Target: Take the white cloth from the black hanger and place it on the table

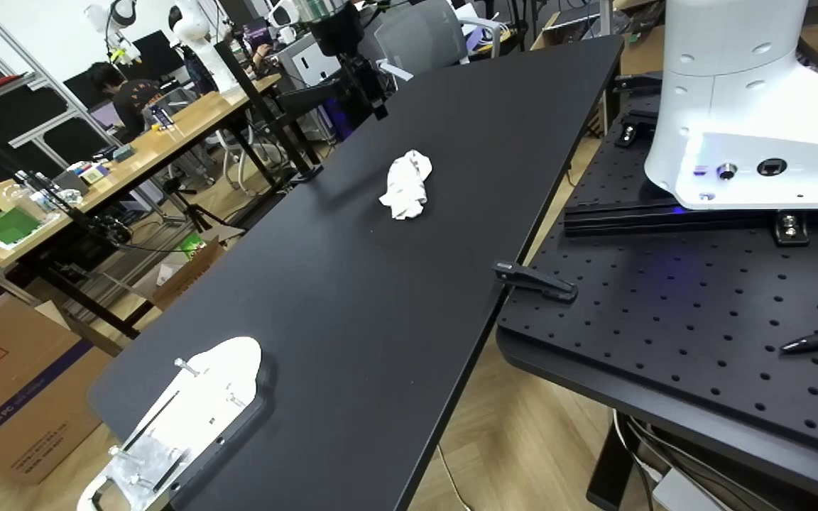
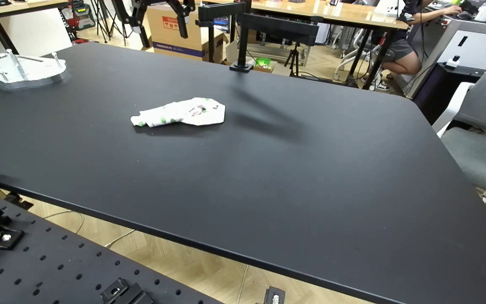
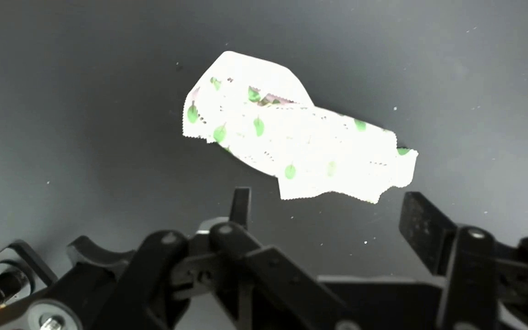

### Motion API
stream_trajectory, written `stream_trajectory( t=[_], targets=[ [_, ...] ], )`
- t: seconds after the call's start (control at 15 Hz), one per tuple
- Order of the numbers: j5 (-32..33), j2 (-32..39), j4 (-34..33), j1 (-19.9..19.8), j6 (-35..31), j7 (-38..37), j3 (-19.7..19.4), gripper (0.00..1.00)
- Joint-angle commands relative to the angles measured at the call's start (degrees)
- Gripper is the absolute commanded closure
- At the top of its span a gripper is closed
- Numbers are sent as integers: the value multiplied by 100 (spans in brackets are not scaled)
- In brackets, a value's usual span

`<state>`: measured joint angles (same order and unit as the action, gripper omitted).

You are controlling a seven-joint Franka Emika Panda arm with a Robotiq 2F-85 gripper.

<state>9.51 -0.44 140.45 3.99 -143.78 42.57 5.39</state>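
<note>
While cloth (image 3: 300,137) lies on tbl (image 2: 310,190), box (image 1: 196,275) holds grn item (image 1: 192,245).

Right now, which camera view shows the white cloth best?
The wrist view: the white cloth appears largest, from above, outline unblocked, green prints clear. Both exterior views show it smaller: in an exterior view the cloth appears lengthwise, prints visible; in an exterior view the cloth looks short and crumpled.

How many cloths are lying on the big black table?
1: the white cloth, printed with green leaves, lies in loose folds on the black table; all three views show this same one. Whether another is hidden underneath, I can't tell.
</note>
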Motion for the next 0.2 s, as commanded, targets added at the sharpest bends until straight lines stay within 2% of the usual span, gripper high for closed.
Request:
stream_trajectory(
  t=[0.0, 0.13],
  targets=[
    [-351, -298, -68, 103, 932, -100, 26, 0],
    [-818, -323, -184, 154, 1596, 128, 6, 0]
  ],
)
